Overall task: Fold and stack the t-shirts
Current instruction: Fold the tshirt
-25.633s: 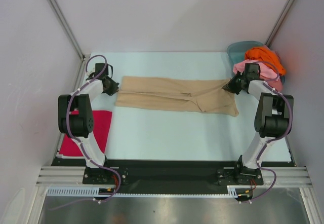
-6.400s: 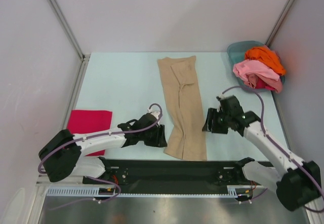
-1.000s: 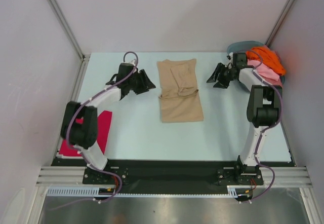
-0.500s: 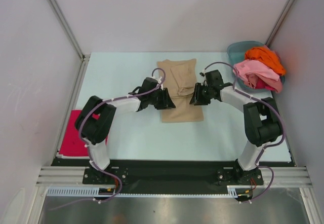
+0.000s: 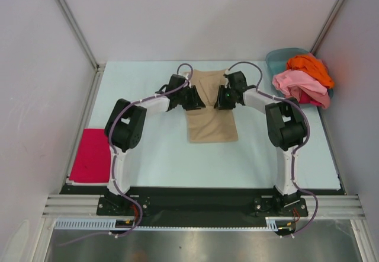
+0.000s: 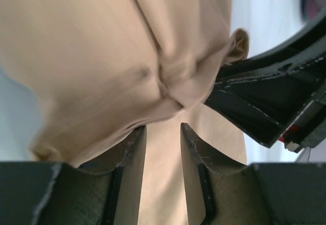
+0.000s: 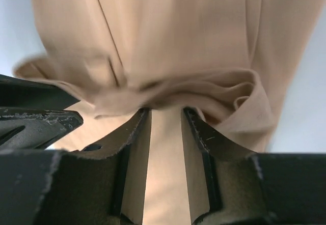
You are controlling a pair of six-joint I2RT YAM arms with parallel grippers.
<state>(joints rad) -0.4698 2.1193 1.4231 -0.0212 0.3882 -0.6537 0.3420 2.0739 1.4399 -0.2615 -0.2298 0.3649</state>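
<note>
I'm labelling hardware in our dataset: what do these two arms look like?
The left arm and right arm match: white links, bulky black joints, and thin purple cables looping along them. The jaws are dark, flat and tapered, with edges scuffed pale.

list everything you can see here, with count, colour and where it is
tan t-shirt: 1, tan, middle of the table, partly folded
magenta-red t-shirt: 1, magenta-red, folded flat at the table's near left edge
basin: 1, teal, far right corner
orange t-shirt: 1, orange, top of the heap in the basin
pink t-shirt: 1, pink, in the heap, spilling over the basin's front
red cloth: 1 patch, red, under the pink one; too little shows to tell what it is
table: 1, pale blue
left gripper: 1, black, pinching the tan t-shirt's left side
right gripper: 1, black, pinching its right side
</note>
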